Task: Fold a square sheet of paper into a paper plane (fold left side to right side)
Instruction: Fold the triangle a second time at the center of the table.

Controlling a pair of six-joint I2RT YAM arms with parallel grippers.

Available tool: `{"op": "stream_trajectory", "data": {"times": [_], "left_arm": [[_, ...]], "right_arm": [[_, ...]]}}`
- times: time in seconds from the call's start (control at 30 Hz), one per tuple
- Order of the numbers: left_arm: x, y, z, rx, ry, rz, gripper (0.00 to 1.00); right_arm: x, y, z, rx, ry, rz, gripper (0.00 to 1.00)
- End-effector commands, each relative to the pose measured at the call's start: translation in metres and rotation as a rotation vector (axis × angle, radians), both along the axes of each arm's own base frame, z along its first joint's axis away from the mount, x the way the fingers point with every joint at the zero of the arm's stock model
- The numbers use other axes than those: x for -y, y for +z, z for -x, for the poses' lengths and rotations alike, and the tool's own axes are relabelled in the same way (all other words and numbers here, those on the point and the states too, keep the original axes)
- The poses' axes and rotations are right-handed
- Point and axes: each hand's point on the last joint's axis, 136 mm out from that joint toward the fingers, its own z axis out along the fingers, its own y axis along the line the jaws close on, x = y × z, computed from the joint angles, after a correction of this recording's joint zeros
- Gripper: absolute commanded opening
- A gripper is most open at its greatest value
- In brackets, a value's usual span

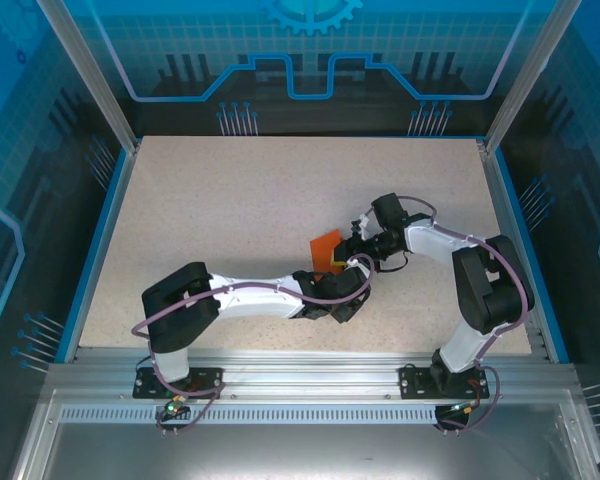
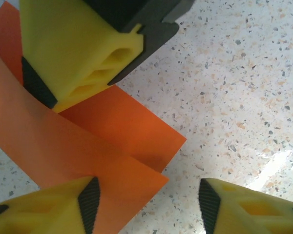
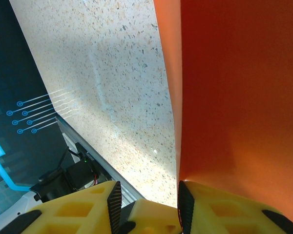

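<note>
Speckled table [image 1: 230, 220] across the middle of the overhead view, and both arms are reaching in toward its centre. The left arm [image 1: 250, 298] lies low, running from the lower left of the frame out to the right. The right arm [image 1: 480, 285] rises from the lower right, elbows over and stretches left. They meet at the square sheet of paper [image 1: 325, 247], just right of centre, bright orange and doubled over. In the left wrist view one layer lies flat on the table and another sits blurred, closer to the lens.

Left gripper [image 2: 149, 204]: jaws well apart, nothing clamped. The finger at the lower left of that frame overlaps the sheet's near layer and the other stands over bare table.

Right gripper [image 3: 149, 202]: jaws partly apart, table showing through the gap, and the orange sheet meets the tip of the right-hand finger. From the left wrist, its yellow finger [image 2: 78, 53] comes down onto the paper at the upper left.
</note>
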Motion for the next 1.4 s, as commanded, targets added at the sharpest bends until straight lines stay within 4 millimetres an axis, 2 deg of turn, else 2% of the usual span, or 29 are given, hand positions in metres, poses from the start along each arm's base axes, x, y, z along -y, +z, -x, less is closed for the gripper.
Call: {"op": "stream_trajectory", "data": {"times": [0.0, 0.6, 0.9, 1.37], "left_arm": [[0.002, 0.009, 0.000, 0.017, 0.010, 0.005, 0.51], [-0.002, 0.022, 0.002, 0.029, 0.010, 0.045, 0.15], [-0.005, 0.022, 0.004, -0.021, 0.015, 0.108, 0.00], [-0.016, 0.038, 0.000, -0.105, 0.033, 0.348, 0.00]], "right_arm": [[0.002, 0.001, 0.002, -0.010, 0.006, 0.012, 0.38], [0.008, -0.008, 0.002, -0.007, 0.022, 0.066, 0.38], [0.008, 0.003, -0.004, 0.040, 0.024, 0.055, 0.40], [0.007, 0.005, -0.004, 0.040, 0.029, 0.048, 0.41]]}}
